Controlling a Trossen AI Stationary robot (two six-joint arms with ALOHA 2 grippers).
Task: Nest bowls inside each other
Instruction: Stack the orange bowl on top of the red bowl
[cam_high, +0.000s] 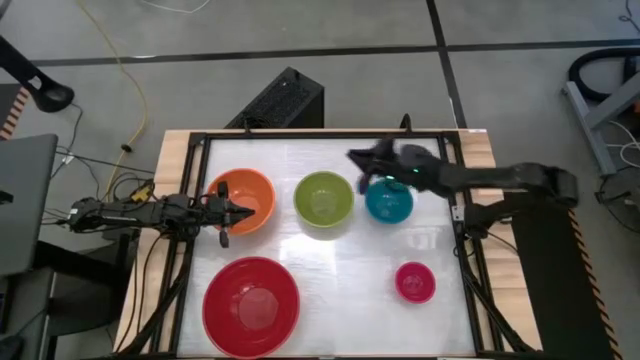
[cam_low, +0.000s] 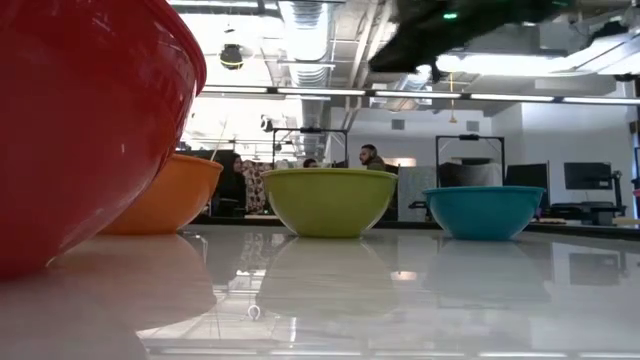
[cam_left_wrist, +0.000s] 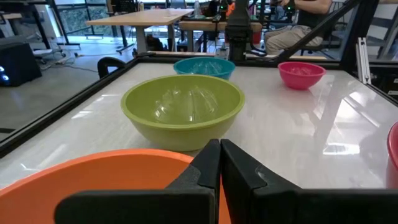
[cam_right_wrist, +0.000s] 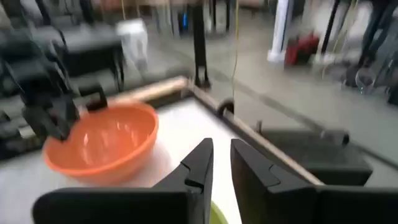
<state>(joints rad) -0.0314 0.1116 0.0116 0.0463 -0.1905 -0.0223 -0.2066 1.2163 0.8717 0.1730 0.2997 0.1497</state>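
Five bowls stand upright on their bases on the white table: an orange bowl (cam_high: 240, 200), a lime green bowl (cam_high: 324, 200) and a teal bowl (cam_high: 389, 201) in a row, with a red bowl (cam_high: 251, 305) and a magenta bowl (cam_high: 415, 282) nearer the front. My left gripper (cam_high: 243, 212) hovers shut and level over the orange bowl's right part (cam_left_wrist: 93, 180). My right gripper (cam_high: 354, 158) hangs high above the table's far side, between the green and teal bowls. Its fingers (cam_right_wrist: 222, 155) stand a little apart with nothing between them.
A black rail frame (cam_high: 200, 150) borders the table. A black box (cam_high: 285, 100) stands beyond the far edge. Bare table shows between the red and magenta bowls (cam_high: 350, 300). People sit in the room behind (cam_low: 370, 157).
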